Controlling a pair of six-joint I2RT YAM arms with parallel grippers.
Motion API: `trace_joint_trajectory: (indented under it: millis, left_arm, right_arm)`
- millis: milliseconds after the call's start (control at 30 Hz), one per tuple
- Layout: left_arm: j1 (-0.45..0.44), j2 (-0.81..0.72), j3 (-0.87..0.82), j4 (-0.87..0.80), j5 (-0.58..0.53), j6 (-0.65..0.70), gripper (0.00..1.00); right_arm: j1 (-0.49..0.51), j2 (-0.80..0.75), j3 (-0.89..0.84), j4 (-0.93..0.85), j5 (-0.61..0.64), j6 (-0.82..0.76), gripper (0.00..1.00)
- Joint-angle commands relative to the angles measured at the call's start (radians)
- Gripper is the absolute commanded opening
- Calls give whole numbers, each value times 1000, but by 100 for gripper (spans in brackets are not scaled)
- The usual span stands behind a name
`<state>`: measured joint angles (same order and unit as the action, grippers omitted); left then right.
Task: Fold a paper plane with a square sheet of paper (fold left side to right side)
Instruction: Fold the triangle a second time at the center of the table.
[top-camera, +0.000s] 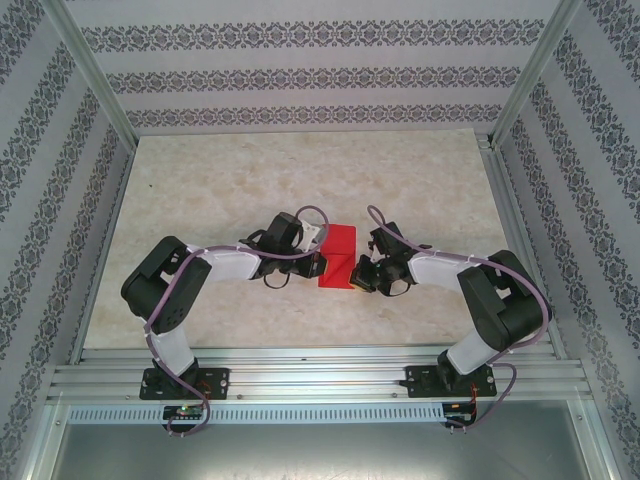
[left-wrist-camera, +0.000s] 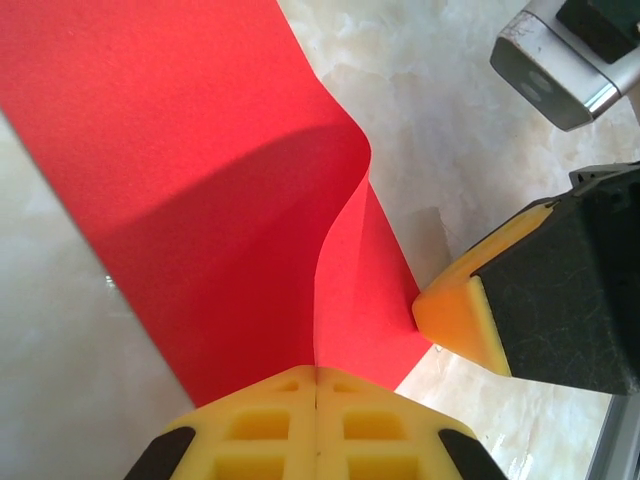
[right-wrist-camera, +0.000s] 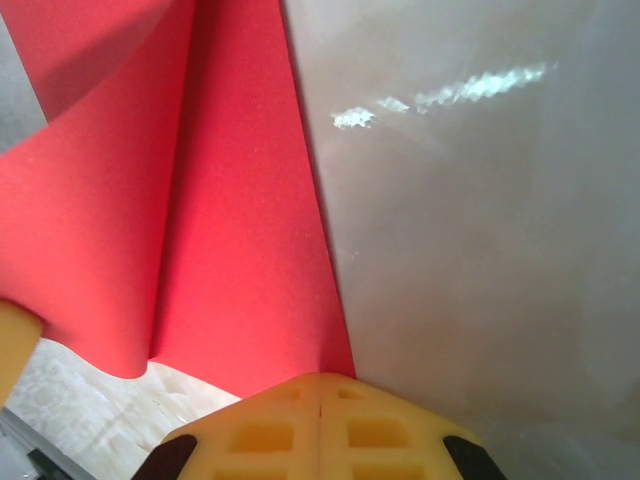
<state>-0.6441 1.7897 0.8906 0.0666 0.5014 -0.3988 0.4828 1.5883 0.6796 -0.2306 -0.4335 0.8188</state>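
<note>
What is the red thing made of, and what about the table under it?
The red sheet of paper looks like thin matte paper: it bends in a smooth curl without cracking. The table looks like pale marble-patterned stone or laminate, I can't tell which; it is fairly glossy, since light glints off it.

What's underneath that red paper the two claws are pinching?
The pale marbled tabletop shows beyond the edges of the sheet of paper, so it likely continues beneath. The sheet, bent over itself between the left gripper and right gripper, covers the spot directly under it.
</note>
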Motion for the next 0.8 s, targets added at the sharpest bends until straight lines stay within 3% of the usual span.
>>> trace_joint_trajectory:
  millis: [0, 767]
  left_arm:
    - [15, 16, 14, 17, 11, -2, 0]
    - [33, 53, 53, -27, -36, 16, 0]
  right_arm:
    - [11, 25, 19, -74, 58, -46, 4]
    - [23, 59, 38, -90, 55, -65, 4]
